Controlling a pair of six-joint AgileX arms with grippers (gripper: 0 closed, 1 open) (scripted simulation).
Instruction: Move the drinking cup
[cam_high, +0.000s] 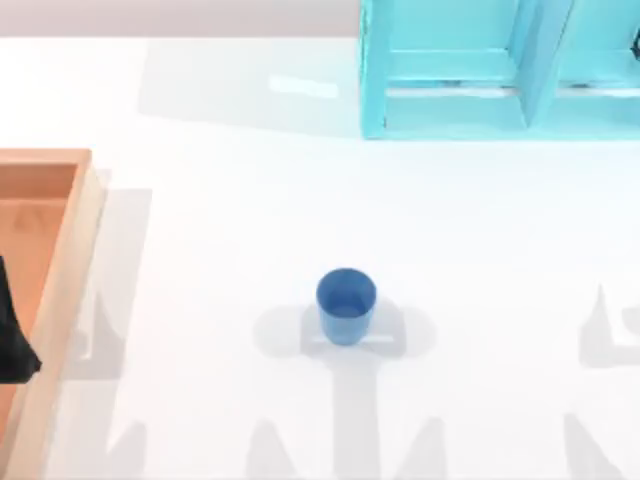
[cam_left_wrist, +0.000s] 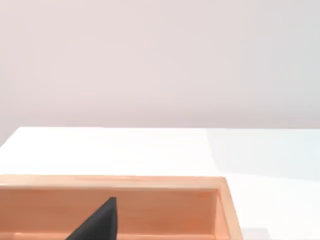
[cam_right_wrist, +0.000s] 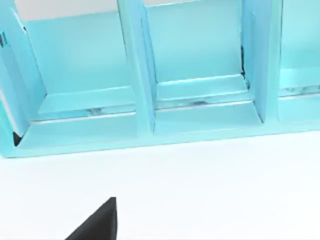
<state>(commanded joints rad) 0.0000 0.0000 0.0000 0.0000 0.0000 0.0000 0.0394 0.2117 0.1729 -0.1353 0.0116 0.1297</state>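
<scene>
**Cup stands free mid-table; reach not yet made**

The white table (cam_high: 230, 200) carries three things. The largest, a cyan cabinet (cam_high: 450, 90), sits at about one o'clock in the top view, its open compartments facing the table's middle. A wooden tray (cam_high: 70, 260) lies at nine o'clock, along the left edge. The drinking cup (cam_high: 345, 305), small and blue, stands upright with its mouth open just below the table's centre, toward six o'clock, well apart from both cabinet and tray.

The left arm (cam_high: 12, 335) shows as a dark shape over the tray at nine o'clock. A dark finger tip (cam_left_wrist: 100, 222) crosses the left wrist view above the tray's floor, and a like tip (cam_right_wrist: 100, 222) shows in the right wrist view, which faces the cabinet. Whether either gripper's fingers are apart or together cannot be told.

The step in hand is likely the approach. A good grasp would probably come from the side, centred on the cup's wall, closing gently since the smooth taper may slip or tip.
</scene>
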